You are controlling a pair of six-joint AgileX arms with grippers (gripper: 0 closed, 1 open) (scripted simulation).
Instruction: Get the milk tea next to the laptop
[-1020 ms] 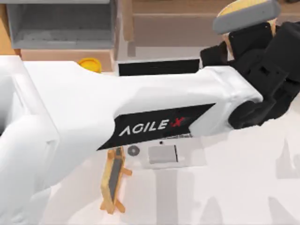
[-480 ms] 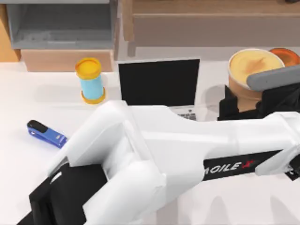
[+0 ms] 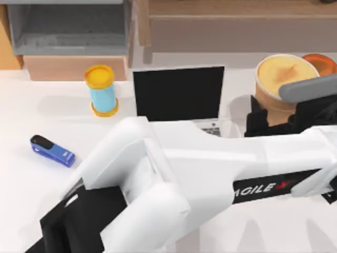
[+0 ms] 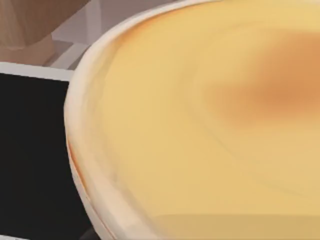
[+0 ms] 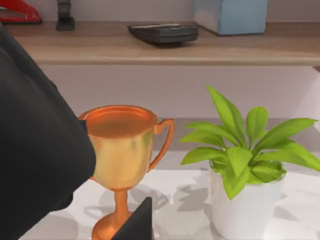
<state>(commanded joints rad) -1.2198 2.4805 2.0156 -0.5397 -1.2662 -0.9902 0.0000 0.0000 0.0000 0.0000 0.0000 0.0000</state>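
Observation:
The milk tea (image 3: 284, 74), a brown cup with a creamy orange-yellow top, is just right of the open silver-grey laptop (image 3: 178, 94), with a small gap between them. My left arm reaches across the table from the lower left. Its gripper (image 3: 288, 105) is shut on the cup, a grey finger (image 3: 308, 87) lying along the cup's right side. In the left wrist view the cup's cream top (image 4: 210, 125) is very close, with the laptop's black screen (image 4: 30, 155) beside it. I cannot tell whether the cup touches the table. My right arm stays parked off to the right.
A light-blue cylinder with a yellow lid (image 3: 102, 89) stands left of the laptop, and a blue stapler (image 3: 51, 150) lies farther left. An orange-gold trophy (image 3: 320, 62) (image 5: 122, 155) stands right behind the cup. A potted plant (image 5: 245, 165) is beside the trophy. Shelves run along the back.
A second ago my left arm was high, holding the milk tea at the upper right. It has come down beside the laptop, and has barely moved over the last half second.

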